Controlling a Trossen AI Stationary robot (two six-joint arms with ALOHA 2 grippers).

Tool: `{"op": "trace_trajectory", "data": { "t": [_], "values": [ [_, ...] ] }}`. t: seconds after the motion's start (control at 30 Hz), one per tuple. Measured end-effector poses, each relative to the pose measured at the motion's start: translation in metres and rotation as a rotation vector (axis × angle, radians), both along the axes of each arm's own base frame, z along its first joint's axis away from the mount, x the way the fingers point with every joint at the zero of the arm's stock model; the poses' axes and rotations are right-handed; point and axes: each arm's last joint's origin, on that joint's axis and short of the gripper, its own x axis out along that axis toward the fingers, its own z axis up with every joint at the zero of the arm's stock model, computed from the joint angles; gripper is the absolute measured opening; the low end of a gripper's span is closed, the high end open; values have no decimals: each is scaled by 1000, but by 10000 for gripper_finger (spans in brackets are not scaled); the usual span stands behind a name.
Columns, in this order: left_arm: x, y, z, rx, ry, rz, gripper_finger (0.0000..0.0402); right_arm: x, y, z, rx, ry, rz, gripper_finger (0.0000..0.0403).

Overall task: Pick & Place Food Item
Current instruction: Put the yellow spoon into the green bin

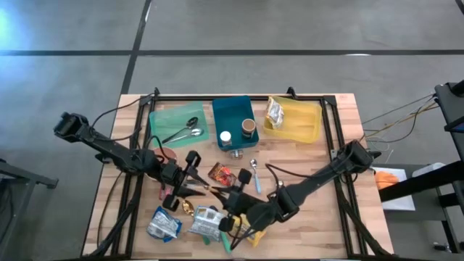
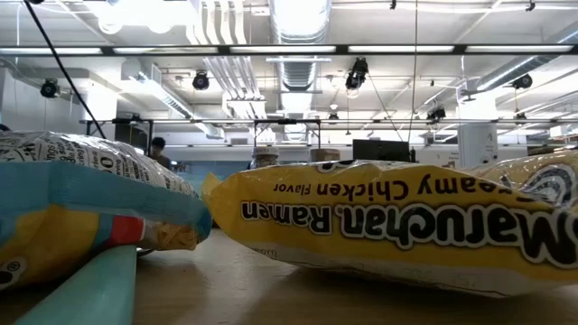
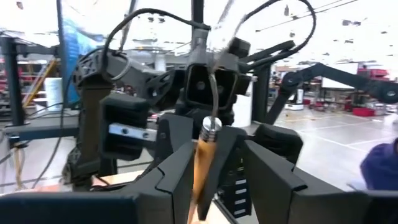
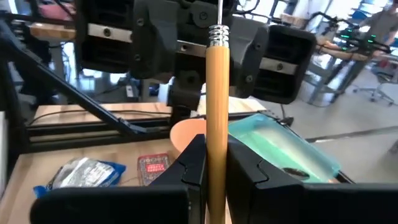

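Wooden planks make up the desk, which stands on a grey concrete floor. Along its far edge sit a green tray holding spoons, a dark blue bin and a yellow tray. Crinkled snack packets lie near the front edge, and a yellow Maruchan ramen packet fills the low view. The two arms meet at the desk's middle, claws facing each other. The right claw is clenched on a wooden-handled utensil with a metal collar, which stands upright between its fingers. The left claw reaches for the same utensil from the opposite side, its fingers partly parted around the handle.
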Motion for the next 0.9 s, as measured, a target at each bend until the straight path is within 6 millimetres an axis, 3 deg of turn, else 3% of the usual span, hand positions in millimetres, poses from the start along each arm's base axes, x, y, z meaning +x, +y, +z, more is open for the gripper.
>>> {"op": "trace_trajectory", "data": {
  "t": [0.3, 0.47, 0.57, 0.73, 0.9],
  "values": [
    [-1, 0, 2, -5, -19, -11, 140, 4, -5, -11, 11, -43, 54, 23],
    [0, 0, 2, -3, -20, -10, 132, 8, -9, -7, 30, -76, 105, 23],
    [0, 0, 2, 10, -26, -5, 104, 8, -9, -7, 17, -74, 109, 23],
    [-1, 0, 2, 53, -45, 3, 24, 8, -9, -6, 19, -80, 109, 23],
    [-1, 0, 2, 16, -28, 1, 18, 8, -9, -7, 11, -77, 109, 23]
  ]
}}
